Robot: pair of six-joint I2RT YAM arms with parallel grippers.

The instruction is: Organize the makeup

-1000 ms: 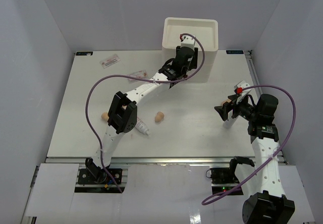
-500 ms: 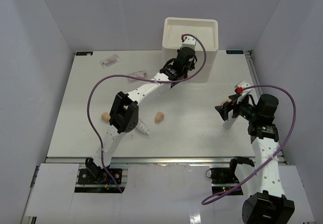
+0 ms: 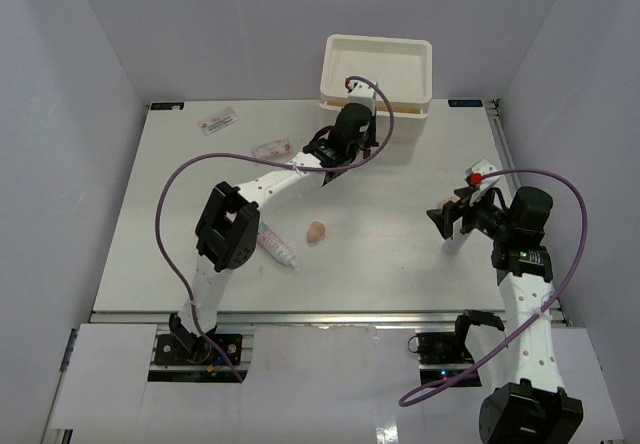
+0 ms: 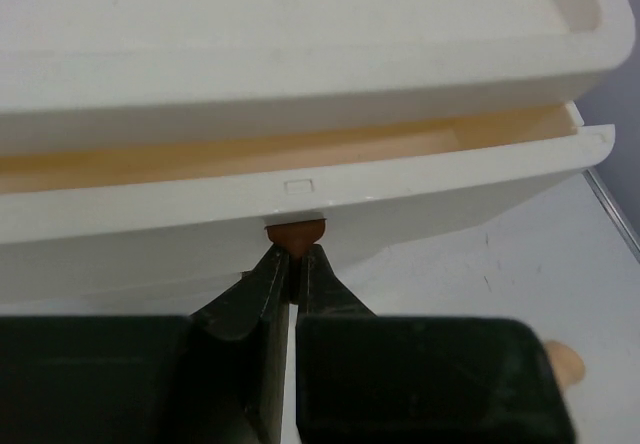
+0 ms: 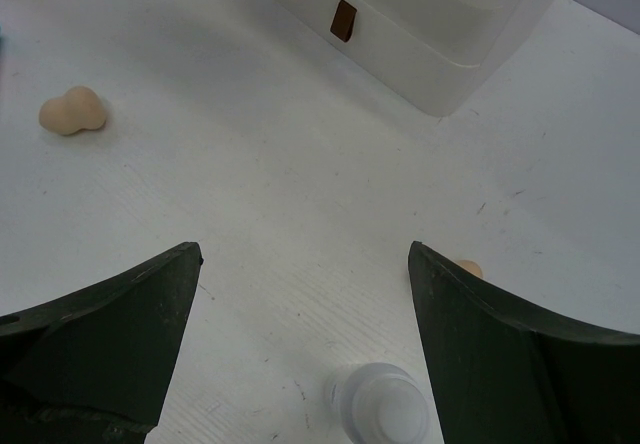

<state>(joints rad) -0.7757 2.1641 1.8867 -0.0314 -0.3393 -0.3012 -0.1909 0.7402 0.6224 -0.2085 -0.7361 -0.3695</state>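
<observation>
- The left claw is pressing its two fingers together on the small brown handle of the white box's top drawer. It is gripping only the knob, presumably so a pull straight back slides the drawer out.
- The drawer is sitting slightly ajar just ahead of the fingertips, with a peach-toned gap showing under the box top; my guess is that it is being opened to take the makeup.
- None of the makeup is lying in the box yet. The white tube and a peach sponge are lying well behind the left claw, and the two packets off to its left.
- The right claw is hanging with its fingers spread wide, gripping nothing. The small white bottle is standing upright just below and between them, likely the next pick; another sponge is lying ahead to its left.
</observation>
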